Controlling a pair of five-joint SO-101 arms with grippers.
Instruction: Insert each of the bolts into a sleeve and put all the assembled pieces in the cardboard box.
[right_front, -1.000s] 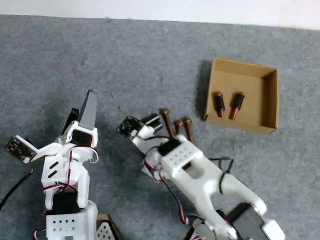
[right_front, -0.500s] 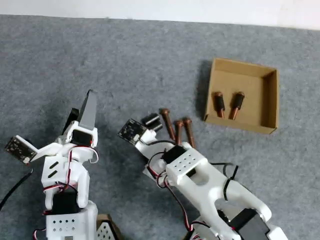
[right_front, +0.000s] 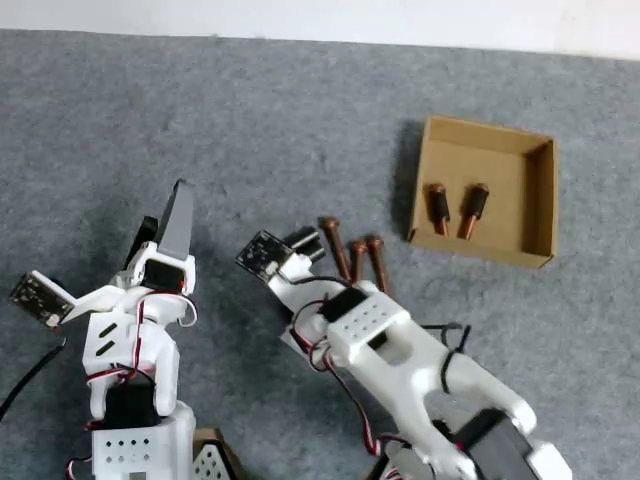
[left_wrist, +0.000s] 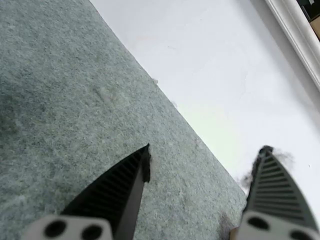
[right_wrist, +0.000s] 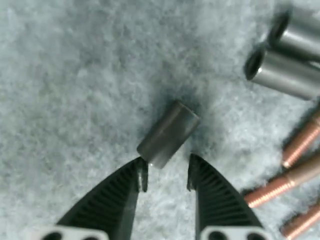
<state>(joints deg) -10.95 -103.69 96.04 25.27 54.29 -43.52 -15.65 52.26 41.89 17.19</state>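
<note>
1. The left claw (left_wrist: 205, 150) hangs over the grey mat (right_front: 300, 120). Its two fingers stand wide apart. It holds nothing.
2. The right claw (right_wrist: 166, 175) is low over the middle of the mat. Its fingers are open just a little, with a narrow gap between them. It holds nothing.
3. A dark sleeve (right_wrist: 169, 134) lies flat on the mat right in front of the right claw. Its near end is at the gap between the two fingertips. I cannot tell if the tips touch it.
4. Two shiny grey sleeves (right_wrist: 286, 75) lie side by side on the mat, a bit past the dark one.
5. Three copper bolts (right_front: 357, 255) lie next to each other on the mat. They are near the sleeves, between the right claw and the box.
6. The cardboard box (right_front: 500, 160) sits farthest away, open on top. Two put-together pieces (right_front: 438, 208) lie inside it, side by side and apart. Each one is a copper bolt with a dark sleeve around it.
</note>
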